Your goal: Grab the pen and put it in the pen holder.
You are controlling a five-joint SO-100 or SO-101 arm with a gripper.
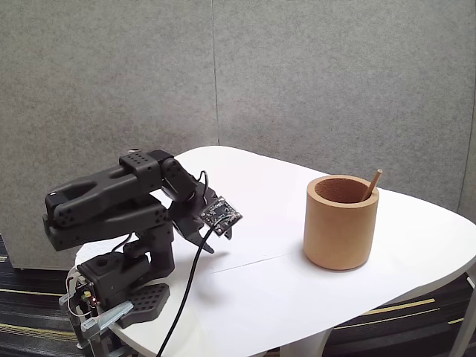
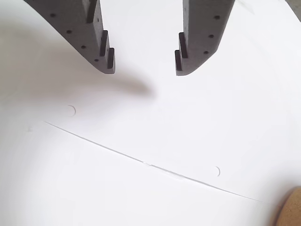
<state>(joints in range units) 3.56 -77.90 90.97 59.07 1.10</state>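
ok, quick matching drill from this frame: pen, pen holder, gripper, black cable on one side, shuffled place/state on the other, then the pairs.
Things:
1. pen
2. pen holder
3. gripper
4. black cable

Place or state:
A. open, nothing between the fingers, above the bare white table
B. trails from the arm down past the table's near edge
C. leaning inside the cup, tip above the rim
D. upright on the table, right of the arm in the fixed view

Pairs: 1-C, 2-D, 3-A, 4-B
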